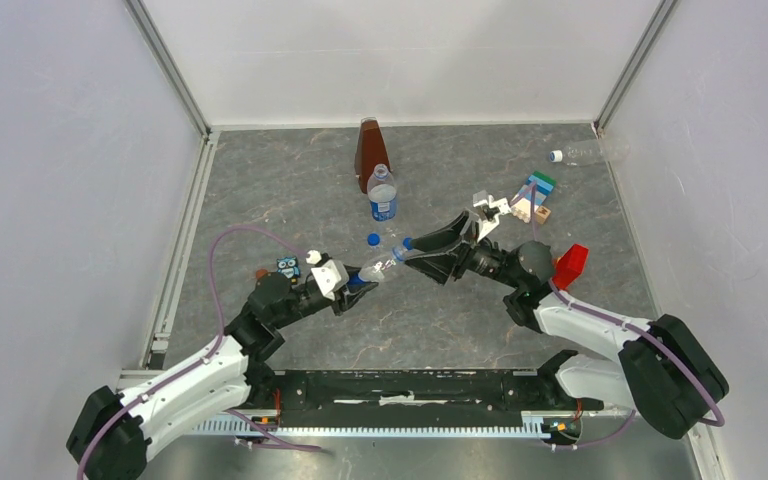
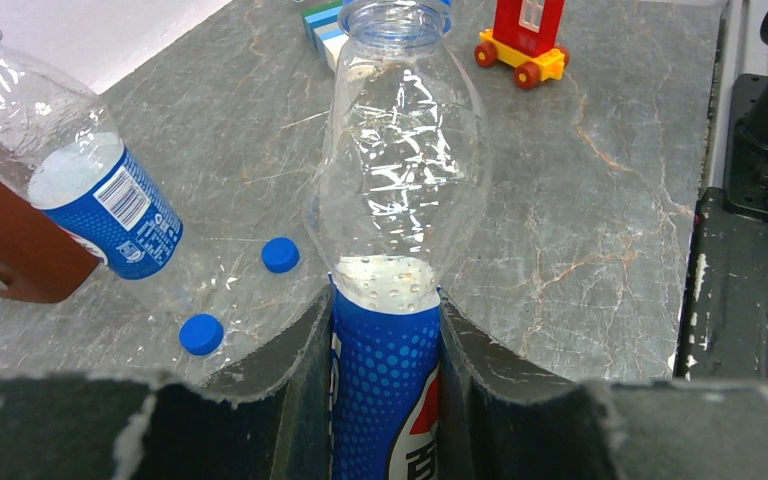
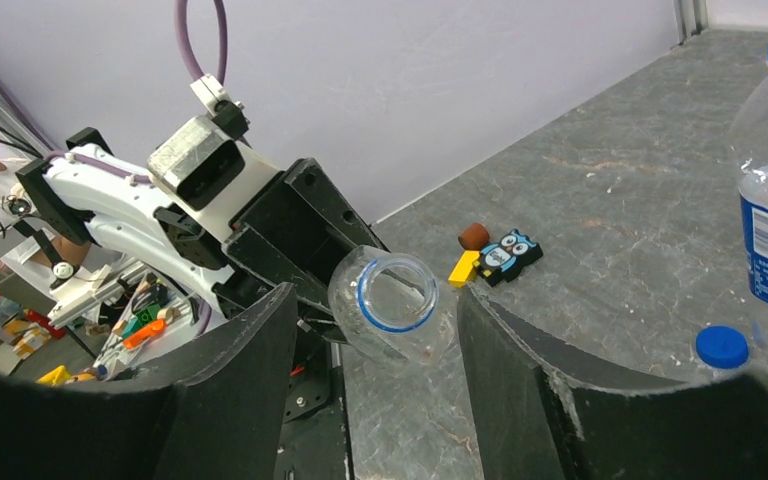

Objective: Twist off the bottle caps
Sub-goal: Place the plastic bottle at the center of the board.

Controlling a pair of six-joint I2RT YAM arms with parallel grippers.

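Left gripper (image 2: 385,305) is clamped on the labelled bottle (image 2: 400,180), with its fingers pressed against the blue label. The bottle is tilted, neck toward the right arm, and its mouth is open and uncapped.

Right gripper (image 3: 378,298) is spread, one finger on each side of that mouth. There are gaps on both sides, so it touches and holds nothing.

A blue cap (image 2: 280,254) and a second blue cap (image 2: 201,333) lie loose and apart on the table (image 1: 290,190). Both are beside the labelled bottle, on the side toward the standing bottle (image 1: 383,196).

The standing bottle is upright just in front of the brown pyramid (image 1: 370,148). Its neck shows a blue ring and an open mouth.

The third bottle (image 1: 590,152) lies on its side at the far right corner, with the white cap (image 1: 556,156) still on it.
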